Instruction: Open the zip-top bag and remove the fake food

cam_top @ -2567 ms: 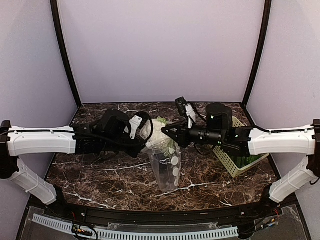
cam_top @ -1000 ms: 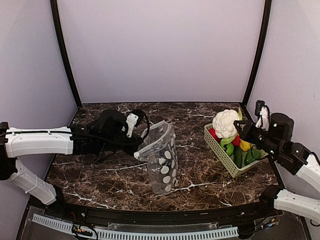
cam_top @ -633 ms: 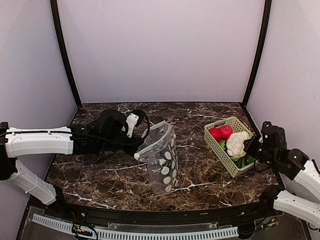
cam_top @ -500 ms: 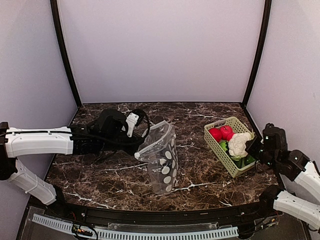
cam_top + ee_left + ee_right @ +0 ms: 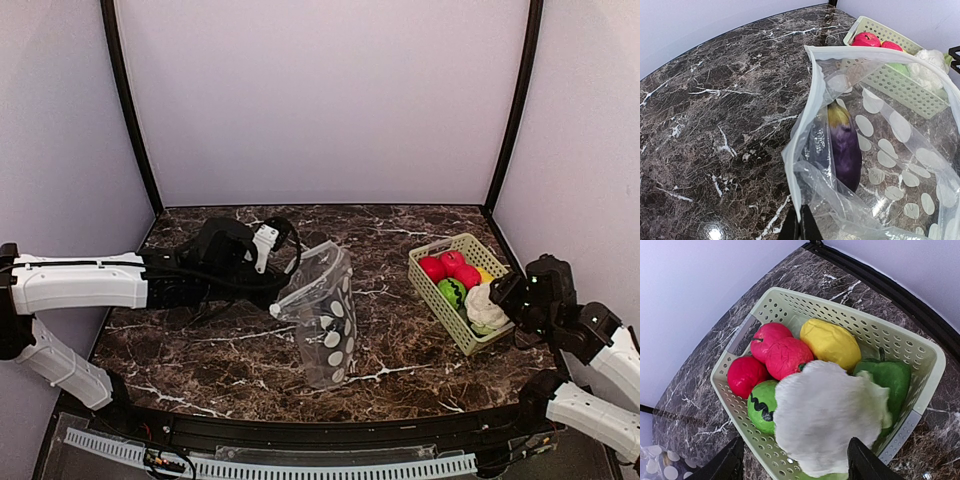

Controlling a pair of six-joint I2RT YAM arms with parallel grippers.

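The zip-top bag [image 5: 326, 318] stands open mid-table, clear with pale dots. My left gripper [image 5: 800, 229] is shut on its near rim [image 5: 796, 170]. Inside the bag [image 5: 890, 150] lies a dark purple piece of fake food [image 5: 845, 147]. The white cauliflower [image 5: 827, 415] sits low in the light-green basket [image 5: 735, 385], blurred, on top of the other toys. My right gripper [image 5: 795, 440] is open around it, and its left finger [image 5: 727, 462] stands clear of it. In the top view this gripper [image 5: 503, 296] hovers at the basket's [image 5: 436, 290] right side, by the cauliflower [image 5: 483, 305].
The basket also holds red fruits [image 5: 788, 357], a yellow fruit [image 5: 830, 342], a green striped ball [image 5: 760, 405] and a green pepper [image 5: 887, 377]. The right wall and a black frame post [image 5: 505, 110] stand close behind the basket. Dark marble [image 5: 200, 350] lies bare round the bag.
My right gripper carried the cauliflower from the bag to the basket, lowered it in and opened. The left gripper and the bag have stayed still.
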